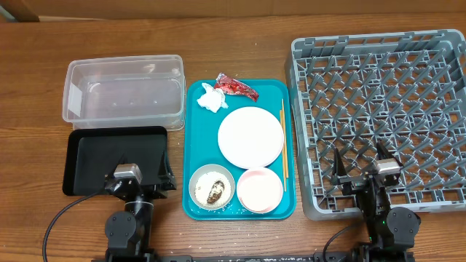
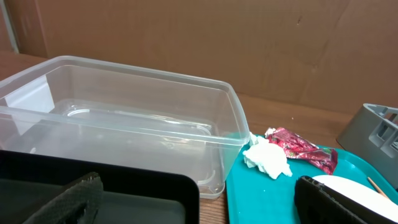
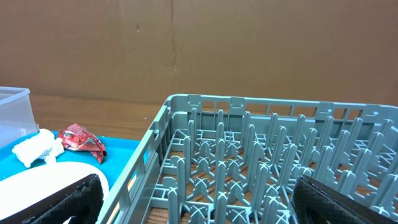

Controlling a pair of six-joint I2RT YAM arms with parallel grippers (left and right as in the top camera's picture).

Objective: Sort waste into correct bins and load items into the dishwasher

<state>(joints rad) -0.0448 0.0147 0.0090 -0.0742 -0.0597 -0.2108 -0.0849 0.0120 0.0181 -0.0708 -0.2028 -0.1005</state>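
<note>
You're hovering left gripper, spread wide, over black rectangular tray; right gripper, likewise wide, over grey plastic dish rack. Off-white bowl, pale pink bowl, round white plate, wooden chopsticks lying on teal tray; white tissue wad, shiny red wrapper sitting farther.

- Table: medium-brown wood-grain top that fills the overhead view, with pale specks near the front edge.
- Cardboard panel: plain brown, upright behind the table's far edge, with faint creases.
- Lighting: even and diffuse, casting soft shadows.
</note>
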